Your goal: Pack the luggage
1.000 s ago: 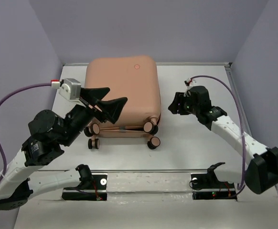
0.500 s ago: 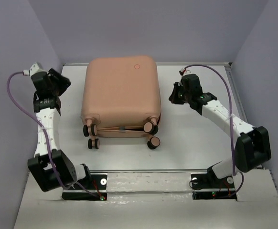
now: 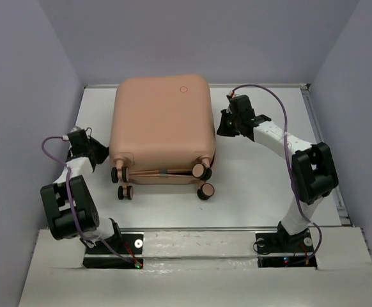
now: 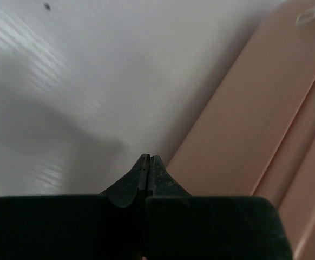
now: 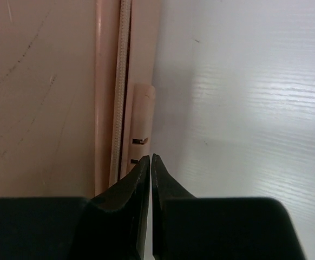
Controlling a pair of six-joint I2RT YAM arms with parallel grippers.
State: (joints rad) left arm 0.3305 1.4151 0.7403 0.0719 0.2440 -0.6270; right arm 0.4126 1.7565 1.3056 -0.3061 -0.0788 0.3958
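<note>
The white counter (image 3: 263, 185) carries the peach-pink luggage (image 3: 163, 125), which lies flat and shut on its broad side toward the far edge, its small wheels (image 3: 203, 171) facing the near edge.

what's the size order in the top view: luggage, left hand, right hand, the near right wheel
1. luggage, by far the largest
2. right hand and left hand: they look about alike, so no ranking between them
3. wheel, smallest
</note>
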